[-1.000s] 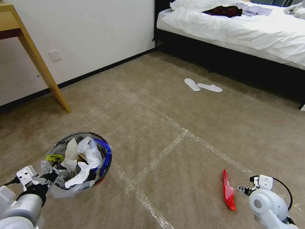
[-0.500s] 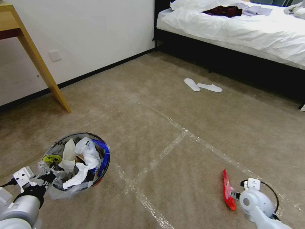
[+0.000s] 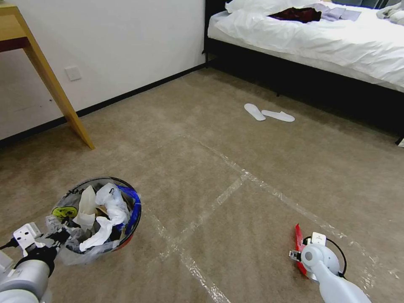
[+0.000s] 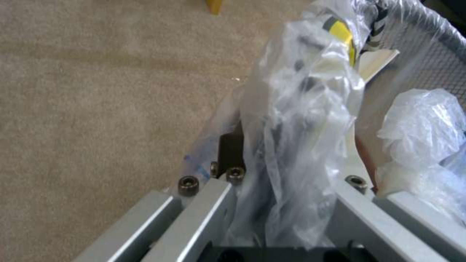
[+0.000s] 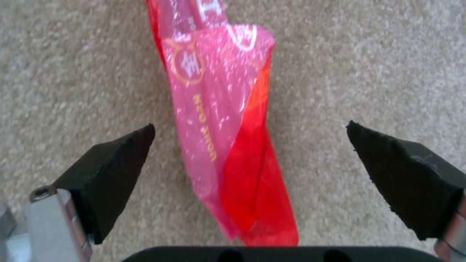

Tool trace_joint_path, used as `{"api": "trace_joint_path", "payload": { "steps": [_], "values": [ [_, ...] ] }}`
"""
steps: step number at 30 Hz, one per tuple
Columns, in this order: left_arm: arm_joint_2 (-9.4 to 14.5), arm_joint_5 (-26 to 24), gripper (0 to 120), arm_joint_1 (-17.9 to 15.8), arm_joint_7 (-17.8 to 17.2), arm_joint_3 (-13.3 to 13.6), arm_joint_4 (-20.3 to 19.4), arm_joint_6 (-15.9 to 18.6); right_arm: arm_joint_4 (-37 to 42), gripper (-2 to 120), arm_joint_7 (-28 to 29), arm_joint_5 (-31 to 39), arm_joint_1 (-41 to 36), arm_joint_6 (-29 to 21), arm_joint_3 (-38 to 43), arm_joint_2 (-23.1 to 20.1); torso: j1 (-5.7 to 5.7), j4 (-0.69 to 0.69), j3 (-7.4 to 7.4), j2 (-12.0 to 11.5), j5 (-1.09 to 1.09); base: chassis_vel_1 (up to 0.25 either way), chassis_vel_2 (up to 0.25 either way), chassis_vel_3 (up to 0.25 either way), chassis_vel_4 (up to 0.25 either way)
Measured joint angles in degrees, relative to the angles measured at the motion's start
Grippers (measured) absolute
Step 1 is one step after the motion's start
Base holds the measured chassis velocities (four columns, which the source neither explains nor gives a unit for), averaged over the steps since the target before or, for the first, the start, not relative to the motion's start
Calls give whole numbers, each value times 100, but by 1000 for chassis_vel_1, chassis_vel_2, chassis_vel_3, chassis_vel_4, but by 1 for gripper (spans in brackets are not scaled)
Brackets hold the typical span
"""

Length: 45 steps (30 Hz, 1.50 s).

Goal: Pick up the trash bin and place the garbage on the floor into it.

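The trash bin is a small round red bin lined with clear plastic and full of white tissues and paper, held just above the carpet at the lower left. My left gripper is shut on its near rim; the left wrist view has the left gripper clamping the crinkled liner and the bin's mesh wall. One piece of garbage, a red wrapper, lies on the carpet at the lower right. My right gripper hangs right over it. In the right wrist view the right gripper is open, with the wrapper between its fingers.
A wooden table leg stands at the far left by the wall. The bed fills the far right, with two white slippers before it. Clear tape lines cross the carpet between the bin and the wrapper.
My right gripper has moved left and down until it straddles the red wrapper. The left arm and the bin have drifted slightly left and nearer.
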Motion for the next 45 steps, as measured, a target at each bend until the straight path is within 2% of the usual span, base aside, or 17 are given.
{"api": "trace_joint_path", "payload": {
  "steps": [4, 8, 10, 12, 16, 18, 19, 21, 24, 26, 27, 29, 30, 31, 39, 42, 45],
  "values": [
    [-10, 0, 2, -13, 0, 7, 2, -1, -109, 99, -37, -11, 76, 53, -29, 5, 0, 0, 0, 0, 0, 0, 0, 0, 0],
    [-22, 0, 2, -2, 0, 5, -19, -2, -257, 83, -137, -22, 163, 161, -90, 38, 0, 0, 0, 0, 0, 0, 0, 0, 0],
    [-25, -1, 2, 7, 0, 3, -38, -3, -298, 80, -176, -32, 179, 206, -111, 57, 0, 0, 0, 0, 1, 0, 0, 0, 0],
    [-43, -1, 2, 27, 0, 2, -75, -4, -357, 68, -229, -47, 206, 270, -139, 110, 0, 0, 0, 0, 1, 0, 0, 0, 0],
    [-57, 1, 2, 41, 1, 3, -94, -5, -361, 58, -265, -58, 207, 300, -149, 140, 0, 0, 0, 0, 1, 0, 0, 0, 0],
    [-65, 10, 2, 49, 2, 5, -95, -6, -360, 47, -285, -78, 204, 328, -156, 155, 0, 0, 0, 0, 1, 0, 0, 0, 0],
    [-65, 10, 2, 49, 2, 5, -95, -6, -360, 47, -285, -78, 204, 328, -156, 155, 0, 0, 0, 0, 1, 0, 0, 0, 0],
    [-79, 22, 2, 57, 5, 13, -95, -11, -355, 35, -317, -103, 184, 367, -157, 154, 0, 1, 0, 0, 1, 0, 0, 0, 0],
    [-82, 26, 2, 58, 7, 19, -94, -12, -352, 30, -347, -142, 163, 397, -157, 145, 0, 0, 0, 0, 1, 0, 0, 0, 0],
    [-82, 30, 2, 55, 8, 24, -91, -13, -338, 17, -389, -203, 127, 451, -153, 125, 0, 0, 0, 0, 1, 0, 0, 0, 0],
    [-82, 30, 2, 55, 8, 24, -91, -13, -338, 17, -389, -203, 127, 451, -153, 125, 0, 0, 0, 0, 1, 0, 0, 0, 0],
    [-82, 33, 2, 46, 9, 29, -85, -14, -320, 5, -428, -237, 80, 481, -140, 116, -1, 0, 0, 0, 1, 0, 0, 0, 0],
    [-82, 33, 2, 46, 9, 29, -85, -14, -320, 5, -428, -237, 80, 481, -140, 116, -1, 0, 0, 0, 1, 0, 0, 0, 0],
    [-82, 33, 2, 46, 9, 32, -83, -13, -317, 0, -456, -278, 49, 512, -134, 117, 0, 0, 0, 0, 1, 0, 0, 0, 0],
    [-66, 36, 2, 56, 10, 34, -81, -14, 149, 0, -602, -302, -206, 693, 41, 27, -1, 0, 0, 0, 1, 0, 0, 0, 0],
    [-59, 31, 2, 60, 10, 37, -87, -14, 627, 0, -775, -321, -323, 943, 139, -89, -1, -1, 0, 0, 1, 0, 0, 0, 0],
    [-55, 30, 2, 72, 4, 75, -111, -10, 1628, 0, -1198, -408, -374, 1679, 211, -372, -1, 0, 0, 0, 1, 0, 0, 0, 0]
  ]
}}
